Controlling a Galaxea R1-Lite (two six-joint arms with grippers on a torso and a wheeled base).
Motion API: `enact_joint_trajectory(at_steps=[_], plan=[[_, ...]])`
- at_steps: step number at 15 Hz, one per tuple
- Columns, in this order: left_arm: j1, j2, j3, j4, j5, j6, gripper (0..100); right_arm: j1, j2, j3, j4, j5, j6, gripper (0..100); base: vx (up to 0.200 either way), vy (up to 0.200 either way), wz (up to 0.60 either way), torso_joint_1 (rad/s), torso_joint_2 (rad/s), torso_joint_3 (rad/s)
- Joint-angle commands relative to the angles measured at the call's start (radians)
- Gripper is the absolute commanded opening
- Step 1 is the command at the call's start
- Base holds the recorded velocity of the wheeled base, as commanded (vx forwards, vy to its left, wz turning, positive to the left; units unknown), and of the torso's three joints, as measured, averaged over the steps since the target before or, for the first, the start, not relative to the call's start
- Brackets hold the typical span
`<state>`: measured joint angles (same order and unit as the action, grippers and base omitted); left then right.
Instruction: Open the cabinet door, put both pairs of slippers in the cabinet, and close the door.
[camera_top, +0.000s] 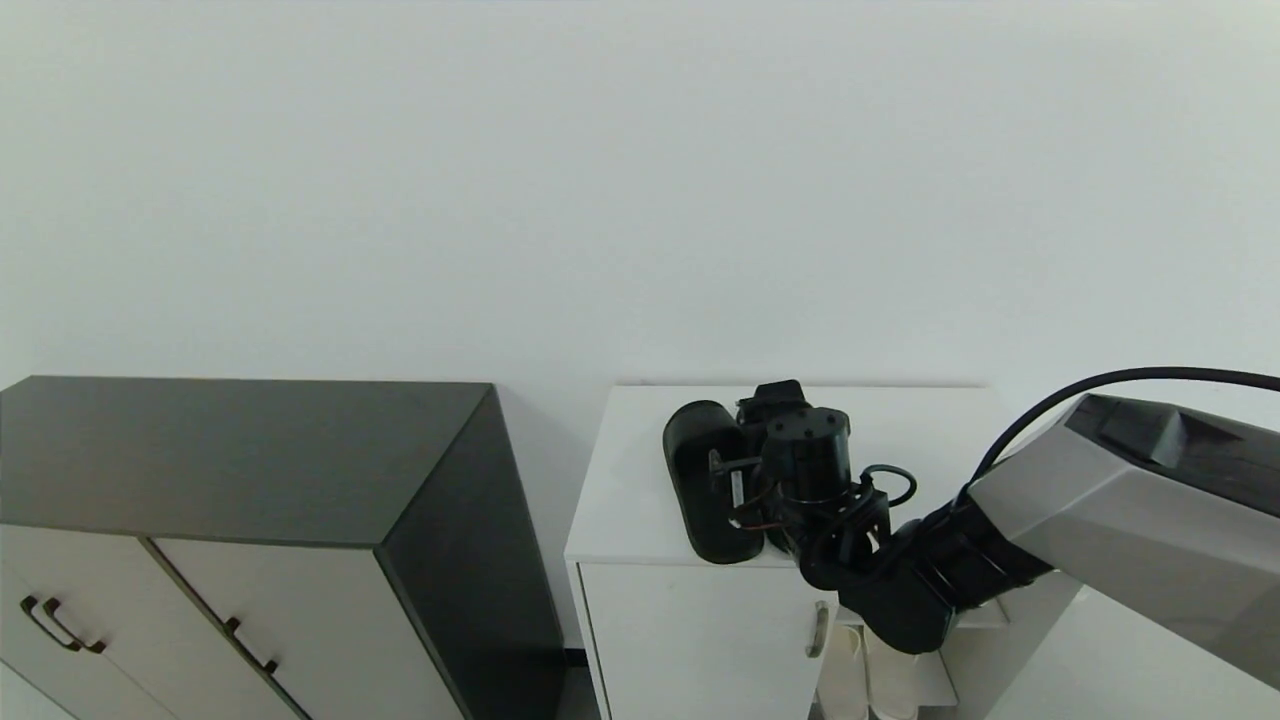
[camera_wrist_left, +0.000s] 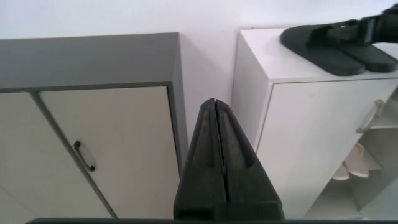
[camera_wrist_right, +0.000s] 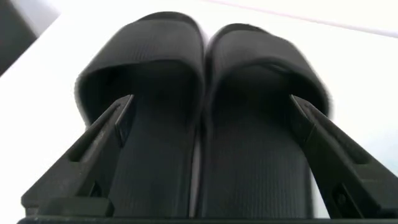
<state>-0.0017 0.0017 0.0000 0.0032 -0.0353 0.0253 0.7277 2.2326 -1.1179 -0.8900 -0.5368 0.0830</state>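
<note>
One slipper pair (camera_top: 712, 480) lay on the cabinet (camera_top: 630, 505) top, side by side; second pair (camera_top: 845, 672) on a shelf inside it; sideboard (camera_top: 230, 450) stood to its left, just apart

Pair of black slippers (camera_top: 705, 480) side by side, soles down, atop white cabinet (camera_top: 690, 640); white slippers (camera_top: 852, 672) on its inner shelf.

In the head view we see our right arm (camera_top: 1100, 500) covering most of 1 of the black slippers (camera_top: 705, 480); the white slippers (camera_top: 846, 678) run off the bottom edge.
</note>
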Motion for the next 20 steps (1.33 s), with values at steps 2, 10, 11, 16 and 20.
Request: enact_joint_trajectory(at_steps=[2, 10, 11, 16, 20], plan=[[0.000, 0.000, 0.000, 0.000, 0.000, 0.001, 0, -0.008, -0.008, 0.013, -0.001, 0.063, 0.004, 100, 0.000, 0.000, 0.00, 0.000, 0.00, 0.000], [0.000, 0.000, 0.000, 0.000, 0.000, 0.001, 0, -0.044, 0.068, -0.036, 0.003, 0.123, 0.008, 100, 0.000, 0.000, 0.00, 0.000, 0.00, 0.000], [0.002, 0.000, 0.000, 0.000, 0.000, 0.001, 0, -0.045, 0.082, -0.054, 0.006, 0.123, 0.008, 100, 0.000, 0.000, 0.00, 0.000, 0.00, 0.000], [0.000, 0.000, 0.000, 0.000, -0.001, 0.002, 0, -0.082, 0.191, -0.194, 0.028, 0.120, 0.006, 100, 0.000, 0.000, 0.00, 0.000, 0.00, 0.000], [0.000, 0.000, 0.000, 0.000, -0.001, 0.002, 0, -0.091, 0.211, -0.227, 0.028, 0.118, 0.006, 0, 0.000, 0.000, 0.00, 0.000, 0.00, 0.000]])
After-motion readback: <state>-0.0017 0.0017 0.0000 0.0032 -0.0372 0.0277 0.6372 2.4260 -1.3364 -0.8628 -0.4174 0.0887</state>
